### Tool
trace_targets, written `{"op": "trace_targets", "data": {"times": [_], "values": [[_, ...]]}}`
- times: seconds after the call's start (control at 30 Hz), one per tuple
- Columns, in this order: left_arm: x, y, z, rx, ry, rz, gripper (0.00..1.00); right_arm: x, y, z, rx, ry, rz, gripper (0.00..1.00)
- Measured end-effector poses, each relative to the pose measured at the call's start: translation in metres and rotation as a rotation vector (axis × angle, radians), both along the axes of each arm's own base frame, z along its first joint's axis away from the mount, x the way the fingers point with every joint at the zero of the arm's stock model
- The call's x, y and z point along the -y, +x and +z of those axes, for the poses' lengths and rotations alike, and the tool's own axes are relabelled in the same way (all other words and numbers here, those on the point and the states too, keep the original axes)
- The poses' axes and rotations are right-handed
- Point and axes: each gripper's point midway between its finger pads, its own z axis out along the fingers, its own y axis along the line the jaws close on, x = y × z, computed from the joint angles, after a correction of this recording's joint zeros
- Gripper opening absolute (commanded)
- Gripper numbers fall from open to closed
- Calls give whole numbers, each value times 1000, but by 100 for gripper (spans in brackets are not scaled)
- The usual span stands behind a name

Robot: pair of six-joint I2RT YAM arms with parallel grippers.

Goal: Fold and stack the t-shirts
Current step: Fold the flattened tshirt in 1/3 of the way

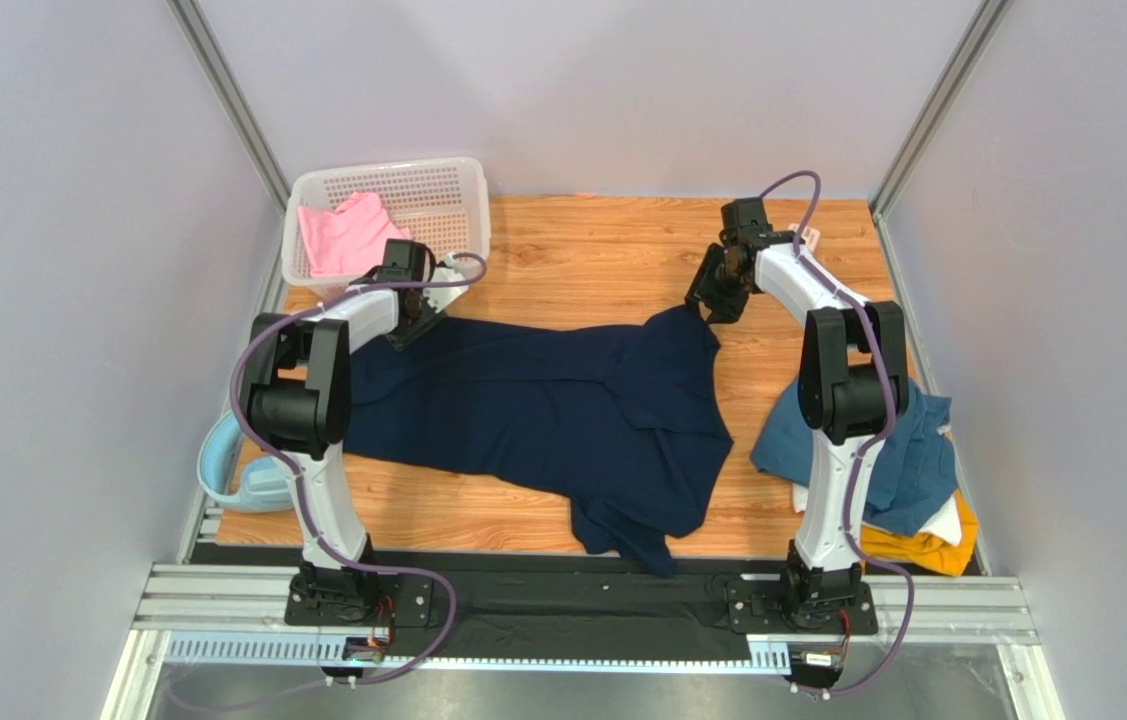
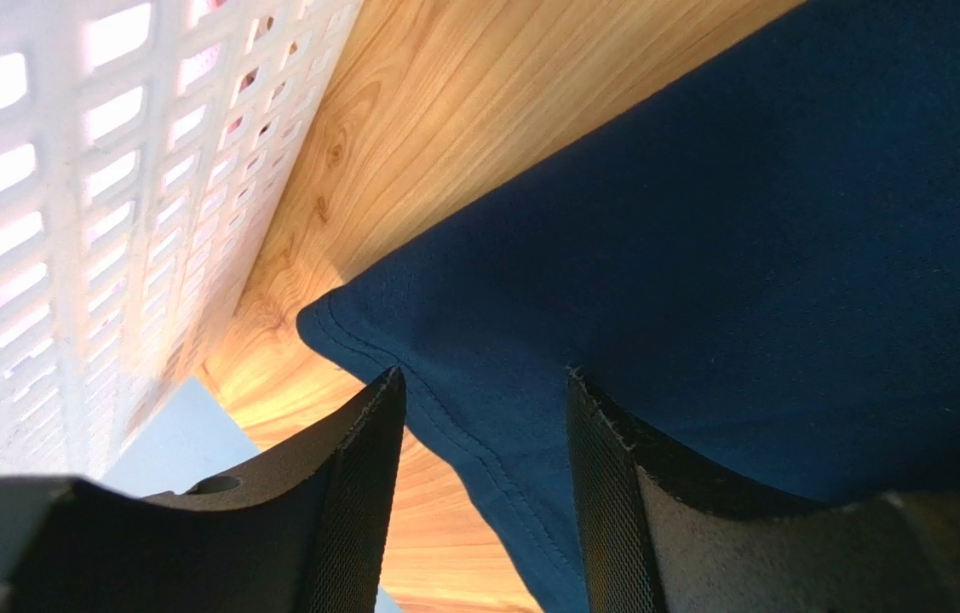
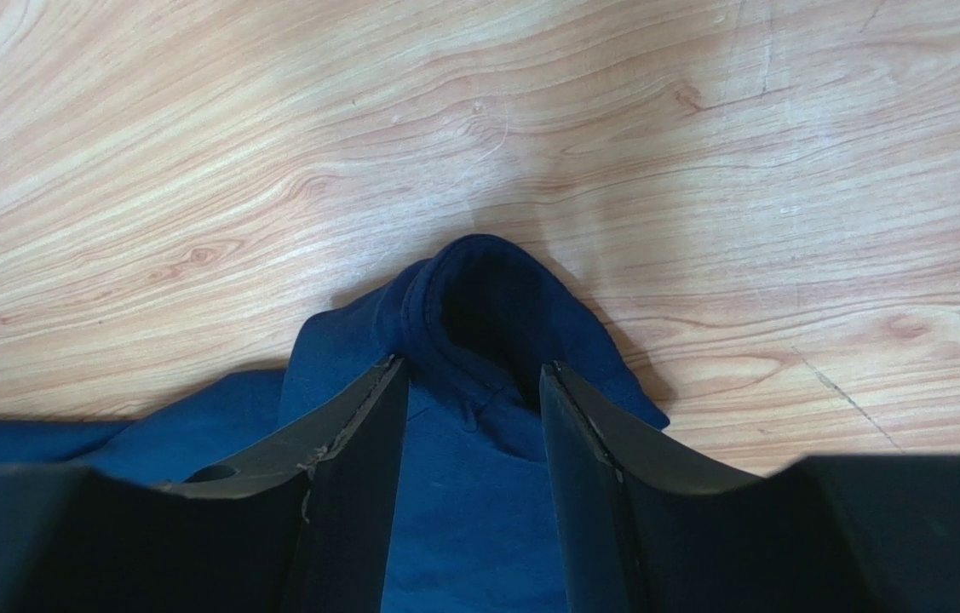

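The navy t-shirt (image 1: 554, 405) lies spread across the wooden table (image 1: 599, 248), one part trailing toward the near edge. My left gripper (image 1: 412, 323) is at its far left corner. In the left wrist view the hemmed corner (image 2: 446, 383) lies flat between the open jaws of this gripper (image 2: 485, 390). My right gripper (image 1: 709, 305) is at the shirt's far right corner. Its jaws (image 3: 472, 370) stand open around a bunched peak of navy cloth (image 3: 478, 287), which sticks up beyond the fingertips. A pink t-shirt (image 1: 344, 233) lies in the basket.
The white mesh basket (image 1: 434, 188) stands at the far left, its wall (image 2: 63, 192) close beside my left gripper. Teal (image 1: 915, 450), white (image 1: 949, 521) and mustard yellow (image 1: 930, 552) t-shirts are heaped by the right arm's base. A light blue tub (image 1: 231, 465) sits off the table's left edge.
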Motion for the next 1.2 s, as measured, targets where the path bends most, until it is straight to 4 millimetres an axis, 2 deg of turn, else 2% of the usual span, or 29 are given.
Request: {"op": "trace_targets", "data": {"times": [0.17,0.27,0.4,0.53,0.73,0.87,0.97,1.1,1.17,1.2], "values": [[0,0,-1,9,0,11,55,0,-1,-5,-9,-2,-1,46],[0,0,-1,10,-3,17,55,1,-3,-9,-19,-5,-1,41],[0,0,-1,12,-6,22,54,1,-5,-13,-26,-7,6,24],[0,0,-1,11,-8,27,54,-1,-8,-17,-34,2,11,0],[0,-1,-1,15,-5,28,54,-2,-11,-21,-40,9,14,0],[0,-1,-1,20,-2,29,54,10,-24,-20,-57,-44,-10,0],[0,-1,-1,24,-2,28,54,24,-43,-4,-62,-100,-39,0],[0,-1,-1,28,-2,26,53,40,-63,29,-13,-152,-74,0],[0,-1,-1,29,-2,26,53,46,-73,37,-3,-173,-85,0],[0,-1,-1,29,-2,26,53,48,-76,38,-4,-181,-90,4]]}}
